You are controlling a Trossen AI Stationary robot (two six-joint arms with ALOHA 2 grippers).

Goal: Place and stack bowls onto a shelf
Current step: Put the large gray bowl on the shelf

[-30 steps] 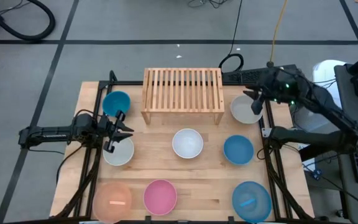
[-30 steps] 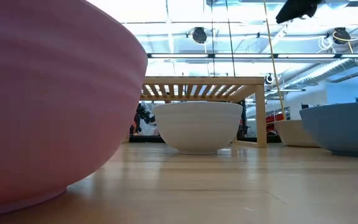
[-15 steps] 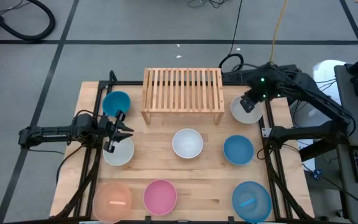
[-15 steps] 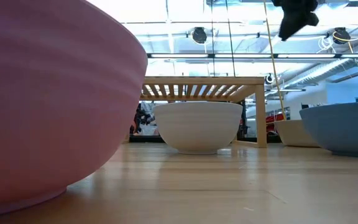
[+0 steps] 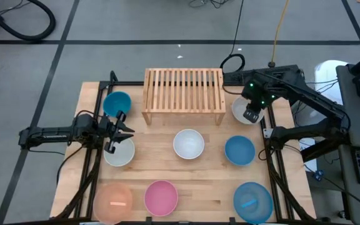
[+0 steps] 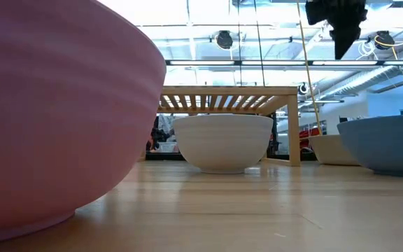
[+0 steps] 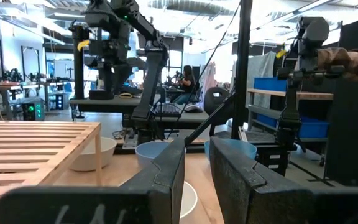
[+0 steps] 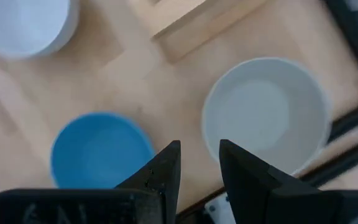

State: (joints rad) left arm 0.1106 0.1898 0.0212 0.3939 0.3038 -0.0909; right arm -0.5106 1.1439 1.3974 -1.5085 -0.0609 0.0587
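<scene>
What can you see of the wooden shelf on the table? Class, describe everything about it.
The shelf is a low rack of pale wood: a rectangular top of many narrow parallel slats, held on short legs. It stands upright at the far middle of the table, with nothing on it. Bowls sit around it, none touching. In the low view a white bowl stands in front of it.
</scene>
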